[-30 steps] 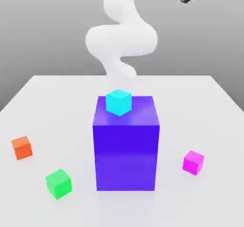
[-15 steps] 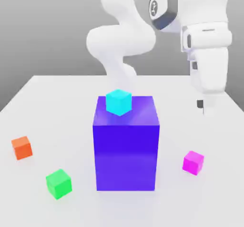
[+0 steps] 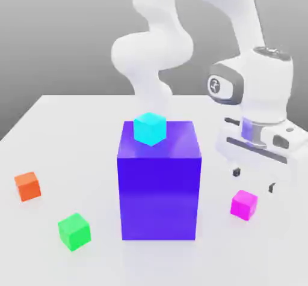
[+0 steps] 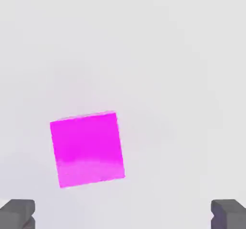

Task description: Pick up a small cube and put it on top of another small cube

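Note:
The small magenta cube (image 3: 243, 204) lies on the white table at the exterior view's right, beside the big blue block. My gripper (image 3: 254, 180) hangs just above and slightly behind it, jaws open, nothing between them and not touching the cube. In the hand view the magenta cube (image 4: 87, 148) sits on the table below, off to one side of the line between my two dark fingertips (image 4: 17, 213); the gripper (image 4: 122, 216) is open wide. The small green cube (image 3: 74, 231) rests at the front of the exterior view's left, far from the gripper.
A tall blue block (image 3: 157, 182) stands mid-table between the two small cubes, with a cyan cube (image 3: 149, 128) on its top. An orange cube (image 3: 27, 186) lies at the exterior view's left. The white arm rises behind the block.
The hand has come down from high at the upper right to just over the magenta cube. Its jaws stayed open. No cube has moved.

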